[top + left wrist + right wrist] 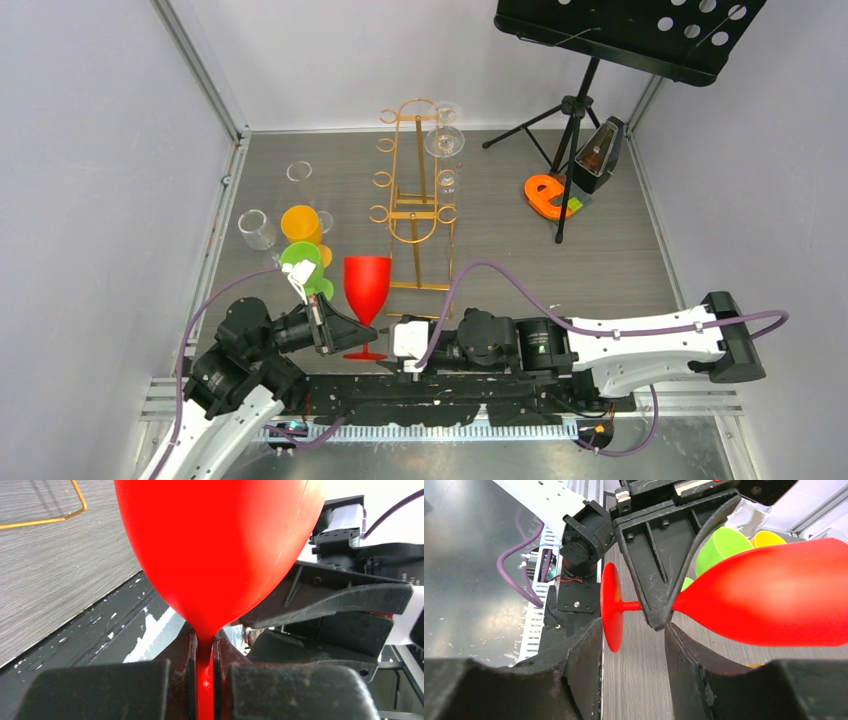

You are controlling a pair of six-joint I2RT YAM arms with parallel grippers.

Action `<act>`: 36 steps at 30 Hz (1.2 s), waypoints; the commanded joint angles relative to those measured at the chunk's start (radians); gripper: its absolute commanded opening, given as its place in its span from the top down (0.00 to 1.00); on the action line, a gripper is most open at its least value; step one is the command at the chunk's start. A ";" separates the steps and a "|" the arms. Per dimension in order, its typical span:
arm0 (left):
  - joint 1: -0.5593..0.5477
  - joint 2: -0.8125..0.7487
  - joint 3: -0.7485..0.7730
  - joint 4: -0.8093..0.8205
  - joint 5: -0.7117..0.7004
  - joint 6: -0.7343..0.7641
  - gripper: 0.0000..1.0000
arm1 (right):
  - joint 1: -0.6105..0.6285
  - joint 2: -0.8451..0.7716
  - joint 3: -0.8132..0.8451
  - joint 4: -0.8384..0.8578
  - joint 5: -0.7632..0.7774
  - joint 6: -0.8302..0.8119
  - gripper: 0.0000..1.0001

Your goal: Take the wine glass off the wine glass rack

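Note:
The gold wire wine glass rack (418, 195) stands at mid-table. A clear wine glass (444, 137) hangs at its top right, and a smaller clear glass (447, 182) sits lower on that side. My left gripper (368, 332) is shut on the stem of a red wine glass (367, 284), held on its side near the table's front edge. In the left wrist view the gripper (204, 672) pinches the stem under the red bowl (215, 545). My right gripper (393, 339) is open and empty just right of the stem. In the right wrist view this gripper (634, 652) faces the red stem.
A green cup (300, 262), an orange cup (301, 224) and clear glasses (257, 229) stand at the left. A black music stand (575, 110), a metronome (598, 155) and an orange piece (546, 196) are at the back right. Walls close in on three sides.

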 commanded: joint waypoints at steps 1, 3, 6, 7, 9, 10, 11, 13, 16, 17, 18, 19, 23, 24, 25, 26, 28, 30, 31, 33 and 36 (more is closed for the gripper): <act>-0.003 -0.028 0.009 -0.079 0.032 0.108 1.00 | 0.003 -0.079 0.046 -0.060 0.043 0.070 0.45; -0.003 -0.032 0.016 -0.130 0.037 0.154 1.00 | 0.004 -0.106 0.054 -0.111 0.049 0.098 0.44; -0.004 -0.020 0.044 -0.228 0.039 0.252 1.00 | 0.004 -0.144 0.069 -0.169 0.066 0.136 0.42; -0.002 -0.010 0.058 -0.264 0.038 0.291 1.00 | 0.003 -0.155 0.080 -0.198 0.073 0.142 0.41; -0.004 0.005 0.074 -0.324 0.046 0.358 1.00 | 0.003 -0.166 0.092 -0.240 0.089 0.160 0.39; -0.002 0.012 0.083 -0.354 0.056 0.393 1.00 | 0.003 -0.167 0.105 -0.256 0.096 0.171 0.37; -0.004 0.018 0.093 -0.381 0.063 0.427 1.00 | 0.002 -0.167 0.111 -0.285 0.100 0.178 0.37; -0.004 0.028 0.113 -0.441 0.067 0.495 1.00 | -0.004 -0.163 0.130 -0.327 0.101 0.194 0.35; -0.003 0.036 0.142 -0.519 0.076 0.600 1.00 | -0.034 -0.149 0.154 -0.384 0.051 0.215 0.34; -0.004 0.039 0.148 -0.544 0.074 0.629 1.00 | -0.043 -0.143 0.158 -0.390 0.029 0.220 0.34; -0.003 0.040 0.154 -0.567 0.079 0.657 1.00 | -0.065 -0.141 0.163 -0.396 -0.026 0.230 0.34; -0.004 0.039 0.157 -0.582 0.085 0.686 1.00 | -0.076 -0.140 0.165 -0.397 -0.085 0.234 0.34; -0.004 0.020 0.164 -0.637 0.102 0.800 1.00 | -0.152 -0.138 0.172 -0.396 -0.274 0.252 0.33; -0.004 0.014 0.167 -0.645 0.100 0.815 1.00 | -0.170 -0.137 0.173 -0.393 -0.297 0.253 0.33; -0.009 0.009 0.168 -0.641 0.103 0.818 1.00 | -0.177 -0.136 0.174 -0.391 -0.346 0.252 0.33; -0.012 0.001 0.163 -0.630 0.125 0.820 1.00 | -0.191 -0.131 0.174 -0.386 -0.366 0.251 0.33; -0.020 -0.015 0.154 -0.616 0.139 0.821 1.00 | -0.201 -0.120 0.176 -0.379 -0.412 0.243 0.33; -0.036 -0.029 0.157 -0.617 0.137 0.822 1.00 | -0.205 -0.104 0.178 -0.372 -0.442 0.237 0.33; -0.043 -0.038 0.159 -0.616 0.139 0.822 1.00 | -0.209 -0.098 0.179 -0.370 -0.453 0.235 0.33; -0.052 -0.049 0.158 -0.615 0.151 0.822 1.00 | -0.215 -0.077 0.185 -0.358 -0.472 0.233 0.33; -0.067 -0.059 0.157 -0.615 0.157 0.822 1.00 | -0.219 -0.040 0.196 -0.341 -0.505 0.233 0.33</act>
